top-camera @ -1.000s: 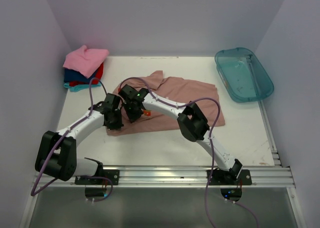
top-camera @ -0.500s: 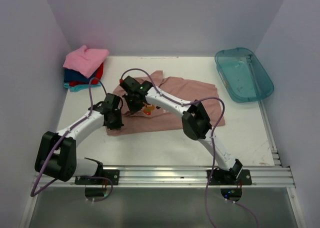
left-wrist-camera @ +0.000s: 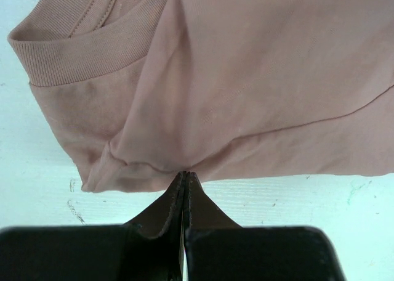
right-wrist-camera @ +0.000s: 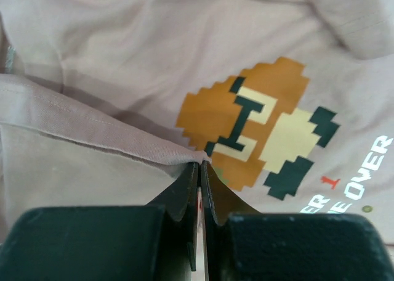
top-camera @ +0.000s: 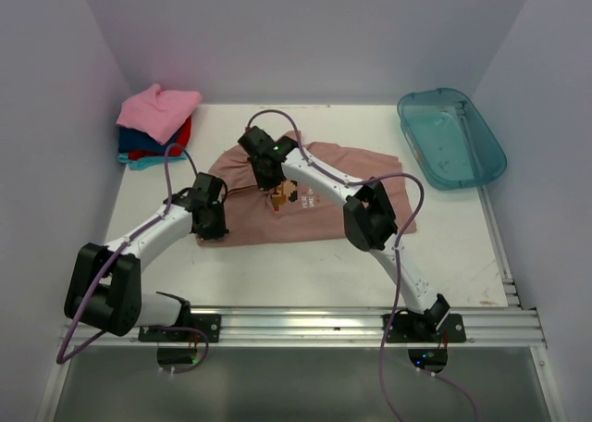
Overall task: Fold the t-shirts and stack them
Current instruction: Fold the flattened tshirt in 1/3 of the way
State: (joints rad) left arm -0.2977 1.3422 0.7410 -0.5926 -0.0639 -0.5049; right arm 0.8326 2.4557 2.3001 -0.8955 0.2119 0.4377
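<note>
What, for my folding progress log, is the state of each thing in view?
dusty pink tee: lying unfolded on the table, print facing up, pinched by both grippers.
left gripper: shut on the tee's edge below the collar.
right gripper: shut on a lifted hem fold beside the print.
folded tees: stacked at the far left corner, bright pink on top.
teal tub: upright, no lid.

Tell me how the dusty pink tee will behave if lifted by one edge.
Likely floppy: the dusty pink tee wrinkles where the right fingers pinch its edge. Probably light, since the thin fabric tents easily. Expect the rest to sag and drag.
</note>
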